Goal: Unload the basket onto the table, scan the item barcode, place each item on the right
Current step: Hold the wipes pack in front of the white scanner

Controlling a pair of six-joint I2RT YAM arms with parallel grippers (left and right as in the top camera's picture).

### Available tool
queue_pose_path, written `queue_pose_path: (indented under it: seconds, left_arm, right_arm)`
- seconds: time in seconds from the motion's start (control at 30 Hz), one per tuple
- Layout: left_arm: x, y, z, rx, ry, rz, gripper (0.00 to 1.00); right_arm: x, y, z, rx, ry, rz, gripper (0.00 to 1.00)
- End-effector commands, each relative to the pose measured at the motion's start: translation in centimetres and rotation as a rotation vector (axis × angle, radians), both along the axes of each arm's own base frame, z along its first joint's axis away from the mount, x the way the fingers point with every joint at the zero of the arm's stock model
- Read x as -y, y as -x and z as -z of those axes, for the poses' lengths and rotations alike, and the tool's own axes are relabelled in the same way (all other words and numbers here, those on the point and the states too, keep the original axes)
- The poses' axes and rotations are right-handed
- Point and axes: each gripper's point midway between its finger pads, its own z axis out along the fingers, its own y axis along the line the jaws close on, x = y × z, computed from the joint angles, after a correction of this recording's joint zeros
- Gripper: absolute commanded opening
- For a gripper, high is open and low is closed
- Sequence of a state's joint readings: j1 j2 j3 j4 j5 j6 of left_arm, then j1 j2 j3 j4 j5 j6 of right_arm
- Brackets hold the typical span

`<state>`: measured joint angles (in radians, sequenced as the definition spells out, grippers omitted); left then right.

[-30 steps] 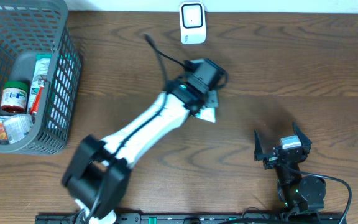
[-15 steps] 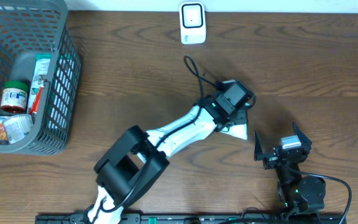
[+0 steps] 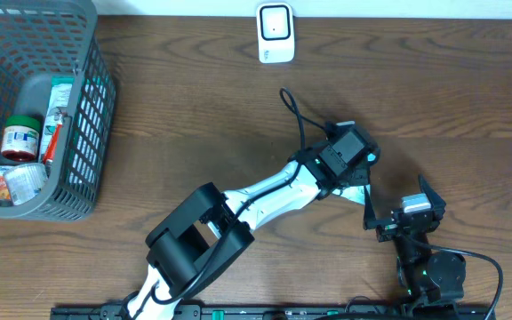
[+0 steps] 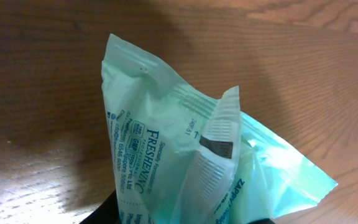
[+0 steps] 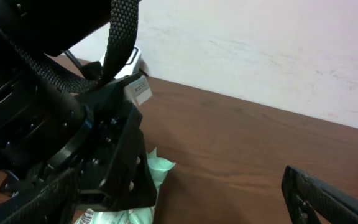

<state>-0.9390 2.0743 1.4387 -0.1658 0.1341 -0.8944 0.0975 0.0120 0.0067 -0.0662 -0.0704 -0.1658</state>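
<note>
A mint-green plastic pouch [image 4: 166,143] with blue print fills the left wrist view, and my left gripper [image 4: 179,218] is shut on its lower end. From overhead, the left gripper [image 3: 354,178] hangs right of the table's middle, with a pale corner of the pouch [image 3: 356,193] poking out below it. My right gripper [image 3: 400,206] stands open just to the right of it, holding nothing. In the right wrist view the pouch [image 5: 151,169] shows under the left arm's black gripper, with printed bars [image 5: 84,216] at the bottom edge. The white scanner [image 3: 276,33] stands at the back edge.
A grey wire basket [image 3: 83,133] at the far left holds several groceries, among them a green-lidded jar [image 3: 20,135]. The left arm's cable [image 3: 296,111] loops above the wooden table [image 3: 469,107].
My left arm has swung the pouch to the right and toward the front, from below the scanner to right beside the right gripper. The right arm has not moved.
</note>
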Motion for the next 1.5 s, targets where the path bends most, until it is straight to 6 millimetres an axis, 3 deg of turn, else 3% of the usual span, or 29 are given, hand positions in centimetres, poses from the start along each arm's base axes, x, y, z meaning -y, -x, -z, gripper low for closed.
queue_pose_path:
  seconds: [0.0, 0.13, 0.2, 0.23, 0.4, 0.6, 0.7, 0.77, 0.8, 0.87, 0.9, 1.1, 1.47]
  left_arm:
    - [0.3, -0.9, 0.1, 0.032, -0.005, -0.032, 0.27]
    - [0.8, -0.6, -0.1, 0.038, 0.004, -0.022, 0.29]
    - [0.9, -0.4, -0.1, 0.038, 0.004, -0.018, 0.44]
    - [0.9, -0.4, -0.1, 0.038, 0.003, -0.018, 0.58]
    - [0.9, -0.4, -0.1, 0.040, 0.003, -0.016, 0.84]
    - [1.2, -1.3, -1.1, 0.152, -0.011, 0.082, 0.88]
    - [0.2, -2.4, -2.2, 0.215, -0.049, 0.095, 0.88]
    - [-0.3, -2.6, -2.1, 0.227, -0.074, 0.104, 0.80]
    - [-0.5, -2.5, -2.0, 0.229, -0.084, 0.114, 0.64]
    - [-0.8, -2.2, -1.6, 0.228, -0.113, 0.140, 0.21]
    - [-1.0, -2.1, -1.4, 0.222, -0.124, 0.145, 0.08]
    - [-0.3, -0.2, -0.9, 0.227, -0.125, 0.330, 0.07]
    - [-1.3, 0.6, 2.9, 0.174, -0.194, 0.359, 0.07]
  right_arm:
    - [-0.1, 0.0, 0.0, 0.000, 0.000, -0.005, 0.99]
    - [-0.1, 0.0, 0.0, 0.000, 0.000, -0.005, 0.99]
    - [-0.1, 0.0, 0.0, 0.000, 0.000, -0.005, 0.99]
    - [-0.1, 0.0, 0.0, 0.000, 0.000, -0.005, 0.99]
    - [-0.1, 0.0, 0.0, 0.000, 0.000, -0.005, 0.99]
    - [-0.1, 0.0, 0.0, 0.000, 0.000, -0.005, 0.99]
    - [-0.1, 0.0, 0.0, 0.000, 0.000, -0.005, 0.99]
    - [-0.1, 0.0, 0.0, 0.000, 0.000, -0.005, 0.99]
    - [-0.1, 0.0, 0.0, 0.000, 0.000, -0.005, 0.99]
    - [-0.1, 0.0, 0.0, 0.000, 0.000, -0.005, 0.99]
    - [-0.1, 0.0, 0.0, 0.000, 0.000, -0.005, 0.99]
    - [-0.1, 0.0, 0.0, 0.000, 0.000, -0.005, 0.99]
    - [-0.1, 0.0, 0.0, 0.000, 0.000, -0.005, 0.99]
